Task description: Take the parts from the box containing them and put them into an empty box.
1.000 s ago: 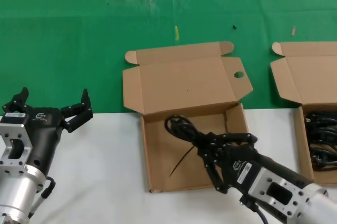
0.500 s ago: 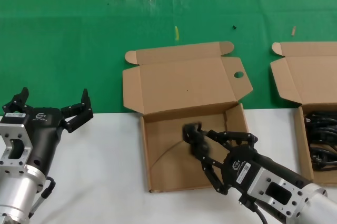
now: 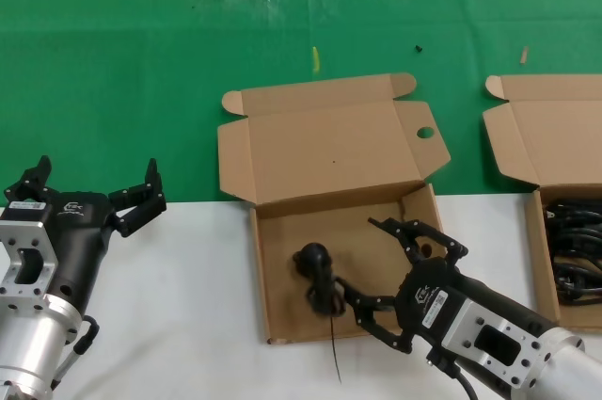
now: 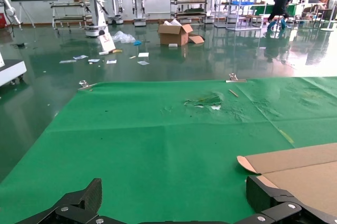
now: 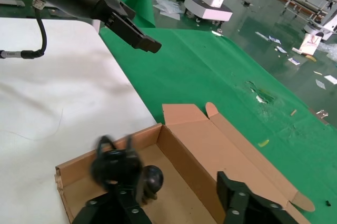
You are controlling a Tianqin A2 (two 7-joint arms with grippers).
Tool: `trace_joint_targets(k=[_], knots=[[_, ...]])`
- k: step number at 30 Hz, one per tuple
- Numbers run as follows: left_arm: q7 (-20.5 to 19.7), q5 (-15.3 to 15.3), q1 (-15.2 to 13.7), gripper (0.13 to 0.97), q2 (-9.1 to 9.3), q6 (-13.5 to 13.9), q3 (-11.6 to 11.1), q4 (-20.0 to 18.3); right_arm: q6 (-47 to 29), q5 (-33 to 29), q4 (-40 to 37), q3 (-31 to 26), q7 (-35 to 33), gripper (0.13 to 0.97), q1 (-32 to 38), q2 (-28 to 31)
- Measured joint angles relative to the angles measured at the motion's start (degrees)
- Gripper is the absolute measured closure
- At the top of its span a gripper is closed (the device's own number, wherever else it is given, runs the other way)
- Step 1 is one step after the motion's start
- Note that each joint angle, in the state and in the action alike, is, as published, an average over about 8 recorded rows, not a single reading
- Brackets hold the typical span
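Head view, lower centre: your right gripper [image 3: 395, 282] spread its fingers, releasing the power cord bundle [image 3: 320, 289] into the empty box [image 3: 273, 311]; left gripper [image 3: 92, 195] waited open.

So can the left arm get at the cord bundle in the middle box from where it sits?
Probably not without a long reach. The left gripper hangs open at the table's left edge, well apart from the cord bundle in the middle box, and the right gripper is open right beside it.

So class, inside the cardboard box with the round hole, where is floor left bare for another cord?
Bare: the shallow brown cardboard box's floor along its hinged lid and left wall. Crowded: the front middle, where the bundled black cord lies beside the open right gripper. The left gripper stays clear.
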Motion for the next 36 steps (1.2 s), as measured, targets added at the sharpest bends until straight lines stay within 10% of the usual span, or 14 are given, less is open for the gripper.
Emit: trace_joint_targets(k=[22, 36], knots=[[0.0, 0.0, 0.0, 0.132, 0.0, 0.0, 0.0, 0.0, -3.14, -7.02, -3.28, 8.41, 6.99, 0.243, -3.49, -5.0], [0.0, -0.01, 0.0, 0.132, 0.0, 0.0, 0.0, 0.0, -7.68, -17.12, -7.99, 20.5, 17.06, 0.15, -8.51, -12.19]])
